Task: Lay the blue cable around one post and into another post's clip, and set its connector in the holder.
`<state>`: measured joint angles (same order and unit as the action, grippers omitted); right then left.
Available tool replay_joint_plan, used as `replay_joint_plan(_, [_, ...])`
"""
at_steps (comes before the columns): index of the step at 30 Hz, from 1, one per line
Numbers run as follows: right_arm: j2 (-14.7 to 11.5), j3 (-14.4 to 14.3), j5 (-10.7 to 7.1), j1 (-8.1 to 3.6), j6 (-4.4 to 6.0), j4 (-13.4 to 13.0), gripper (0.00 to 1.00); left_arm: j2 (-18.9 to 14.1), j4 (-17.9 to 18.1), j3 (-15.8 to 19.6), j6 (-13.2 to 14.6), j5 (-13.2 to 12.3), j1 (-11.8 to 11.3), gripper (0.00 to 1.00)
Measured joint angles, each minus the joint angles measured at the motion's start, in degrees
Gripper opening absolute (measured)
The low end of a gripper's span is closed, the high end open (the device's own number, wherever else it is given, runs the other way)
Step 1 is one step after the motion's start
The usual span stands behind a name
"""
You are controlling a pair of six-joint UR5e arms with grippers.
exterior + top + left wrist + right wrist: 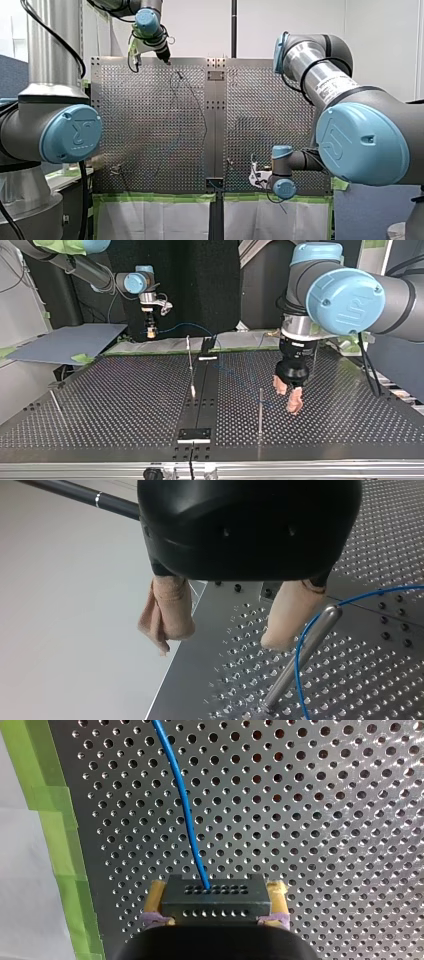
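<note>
My right gripper (216,894) is shut on a black connector (215,904), its yellow pads pressing both ends. The blue cable (186,810) runs out of the connector over the perforated plate. In the top view this gripper (150,332) hangs at the far left, off the plate, and the cable (186,327) trails from it toward the middle. My left gripper (226,634) stands open with beige pads. Next to one of its fingers (286,622) is a metal post (306,652), and the cable (298,672) bends around the post's top. In the top view this gripper (288,397) hovers beside a post (260,410).
Other thin posts stand on the plate (125,405): one with a pale tip (190,365) near the middle and one at the top view's left (55,402). Black blocks (195,434) (207,346) sit on the centre strip. Green tape (60,830) edges the plate.
</note>
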<state>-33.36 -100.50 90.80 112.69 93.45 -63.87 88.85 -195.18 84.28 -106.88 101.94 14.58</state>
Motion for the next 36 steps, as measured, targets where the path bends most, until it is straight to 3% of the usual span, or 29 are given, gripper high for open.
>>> replay_joint_plan(22, [0.0, 0.0, 0.0, 0.03, -0.19, 0.1, 0.0, 0.0, -1.3, -0.7, 10.7, 1.4, 0.6, 1.0])
replay_joint_plan(36, [0.0, 0.0, 0.0, 0.02, -0.48, 0.3, 0.0, 0.0, -1.3, -0.7, 11.5, 1.5, 1.0, 1.0])
